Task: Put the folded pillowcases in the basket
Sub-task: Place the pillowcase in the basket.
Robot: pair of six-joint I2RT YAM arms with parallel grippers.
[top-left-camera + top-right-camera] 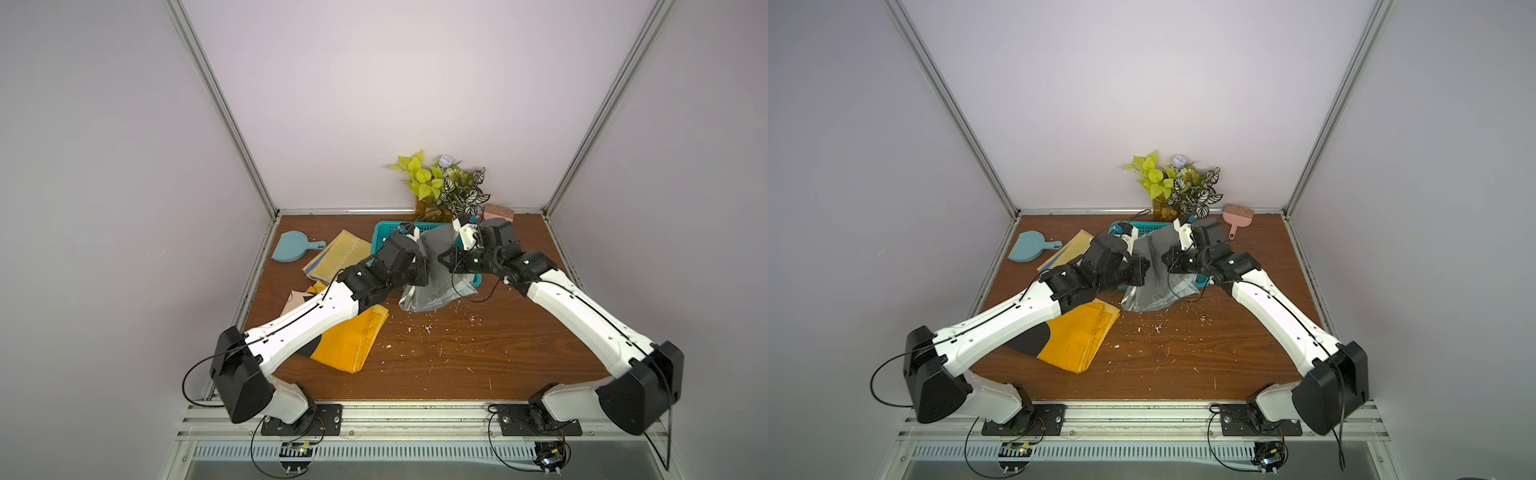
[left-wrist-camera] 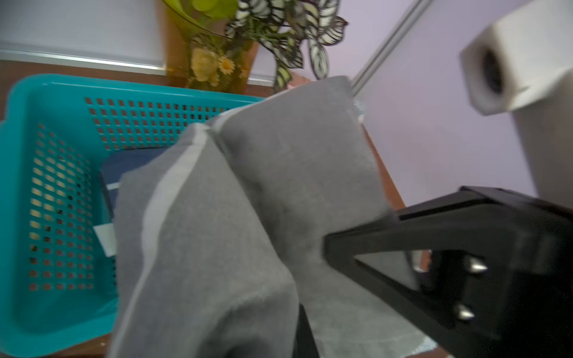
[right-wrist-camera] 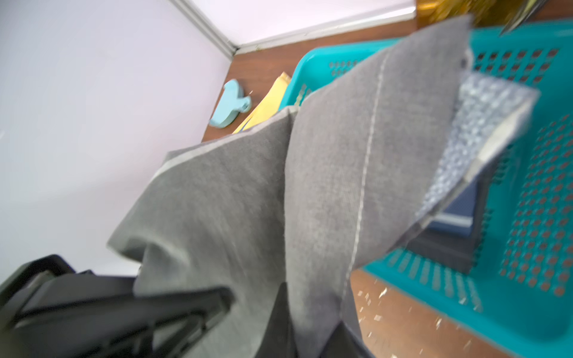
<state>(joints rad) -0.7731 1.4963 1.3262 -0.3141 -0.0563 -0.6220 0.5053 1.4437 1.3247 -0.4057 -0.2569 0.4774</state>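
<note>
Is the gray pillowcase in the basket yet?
Not yet: the left gripper and right gripper hold the pillowcase above the basket, lower end outside.

Your count reads: one teal basket [image 1: 386, 235], one grey pillowcase [image 1: 432, 297], one dark blue cloth [image 2: 133, 167] in that basket, two yellow cloths [image 1: 340, 257] [image 1: 353, 345], one blue dustpan [image 1: 291, 247], one pink brush [image 1: 1237, 216], one vase of foliage [image 1: 444, 187], two arms [image 1: 307, 320] [image 1: 582, 307].
</note>
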